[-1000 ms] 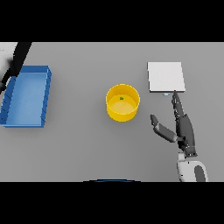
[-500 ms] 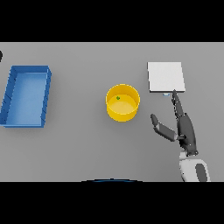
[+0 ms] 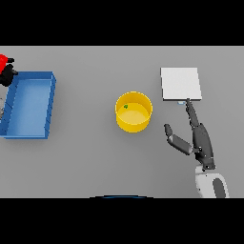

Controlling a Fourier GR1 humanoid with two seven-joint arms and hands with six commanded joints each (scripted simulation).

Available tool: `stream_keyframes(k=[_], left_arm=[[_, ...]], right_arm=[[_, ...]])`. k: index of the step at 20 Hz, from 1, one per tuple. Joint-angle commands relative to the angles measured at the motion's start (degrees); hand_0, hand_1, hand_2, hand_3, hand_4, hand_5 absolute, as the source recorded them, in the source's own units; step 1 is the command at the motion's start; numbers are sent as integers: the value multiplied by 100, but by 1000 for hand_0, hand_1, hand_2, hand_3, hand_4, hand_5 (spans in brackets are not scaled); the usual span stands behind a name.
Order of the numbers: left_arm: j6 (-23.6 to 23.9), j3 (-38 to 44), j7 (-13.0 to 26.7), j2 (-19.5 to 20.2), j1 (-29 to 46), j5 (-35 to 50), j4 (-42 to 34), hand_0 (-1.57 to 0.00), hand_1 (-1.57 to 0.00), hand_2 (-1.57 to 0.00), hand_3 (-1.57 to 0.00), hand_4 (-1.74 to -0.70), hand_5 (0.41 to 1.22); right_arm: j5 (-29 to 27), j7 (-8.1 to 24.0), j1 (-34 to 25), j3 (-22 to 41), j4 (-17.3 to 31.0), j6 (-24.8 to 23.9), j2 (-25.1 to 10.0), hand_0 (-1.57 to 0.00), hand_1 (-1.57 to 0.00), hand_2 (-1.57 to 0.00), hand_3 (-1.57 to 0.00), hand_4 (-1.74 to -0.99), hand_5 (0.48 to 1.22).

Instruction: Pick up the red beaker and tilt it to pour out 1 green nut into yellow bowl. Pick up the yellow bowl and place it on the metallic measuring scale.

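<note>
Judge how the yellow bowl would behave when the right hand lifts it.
The round yellow bowl looks rigid, so probably keeps its shape. It holds only one small green nut, so likely light. Its smooth upright wall might slip in the open right hand.

R hand (image 3: 200, 140) open, fingers straight

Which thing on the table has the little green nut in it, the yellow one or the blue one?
The yellow bowl. A tiny green nut sits inside it. The blue bin on the left shows nothing inside.
</note>
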Motion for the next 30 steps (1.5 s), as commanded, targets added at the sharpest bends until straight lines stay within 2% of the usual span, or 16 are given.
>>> stream_keyframes(k=[1, 3, 5, 8, 9, 10, 11, 12, 14, 16, 18, 21, 23, 26, 29, 30], left_arm=[[136, -34, -30, -12, 180, 35, -107, -1571, -1571, -1571, -1474, -1741, 1221], [345, -116, 103, -13, 323, 76, -276, -1571, -1571, -1571, -1509, -1741, 1221], [435, -227, 120, -31, 384, 152, -198, -1571, -1571, -1571, -1531, -1741, 1166], [494, -445, 120, 95, 477, 288, -164, -1571, -1571, -1571, -1551, -1741, 967], [449, -555, 120, 150, 467, 318, -149, -1571, -1571, -1571, -1555, -1667, 908], [273, -641, 117, 201, 398, 409, -155, -1571, -1571, -1571, -1503, -1530, 865], [27, -687, 108, 245, 429, 513, -326, -1564, -1449, -1432, -1362, -1374, 830], [-229, -685, 80, 333, 497, 698, -470, -1457, -1180, -1187, -1129, -1229, 803], [-687, -717, 122, 543, 535, 988, -645, -932, -755, -767, -722, -1034, 758], [-940, -795, 119, 649, 529, 1110, -736, -596, -483, -490, -462, -916, 723], [-1064, -768, 51, 685, 561, 1230, -764, -381, -309, -313, -295, -851, 698], [-1120, -789, 71, 581, 454, 1253, -657, -195, -158, -160, -151, -802, 679], [-1022, -700, -58, 613, 459, 1270, -663, -124, -100, -102, -96, -791, 674], [-868, -599, -343, 523, 462, 1307, -626, -63, -51, -52, -49, -785, 674], [-781, -553, -458, 486, 431, 1295, -574, -32, -26, -26, -24, -780, 679], [-759, -584, -431, 524, 463, 1272, -656, -25, -20, -21, -19, -776, 685]], right_arm=[[14, -27, 62, 9, -69, 9, -29, 1, 1, 1, 1, -1214, 664], [-44, -65, 105, 5, -73, 66, -41, 1, 1, 1, 1, -1217, 666], [51, -64, 90, 48, -12, -16, 27, 1, 1, 1, 1, -1214, 666], [45, -41, 57, 33, -29, -40, 29, 1, 1, 1, 1, -1205, 664], [56, -120, 60, 55, -43, -34, 36, 1, 1, 1, 1, -1202, 667], [54, -100, 76, 33, -21, -45, 27, 1, 1, 1, 1, -1197, 664], [52, -111, 111, 29, -56, -58, 28, 1, 1, 1, 1, -1192, 663], [64, -196, 201, 62, -117, -36, 17, 1, 1, 1, 1, -1188, 663], [72, -71, 107, 38, -96, -43, -9, 1, 1, 1, 1, -1185, 665], [123, -81, 174, 104, -111, -67, 55, 1, 1, 1, 1, -1182, 667], [88, -79, 266, 112, -143, -20, 45, 1, 1, 1, 1, -1187, 667], [104, 63, 172, 90, -134, -33, 25, 1, 1, 1, 1, -1188, 668], [161, 96, 167, 132, -125, -50, 53, 1, 1, 1, 1, -1193, 660], [342, 128, 16, 112, -37, -29, -177, 1, 1, 1, 1, -1203, 660], [220, 12, -265, 162, 52, 374, -420, 1, 1, 1, 1, -1162, 694], [313, -18, -456, 240, 118, 495, -535, 1, 1, 1, 1, -1180, 708]])
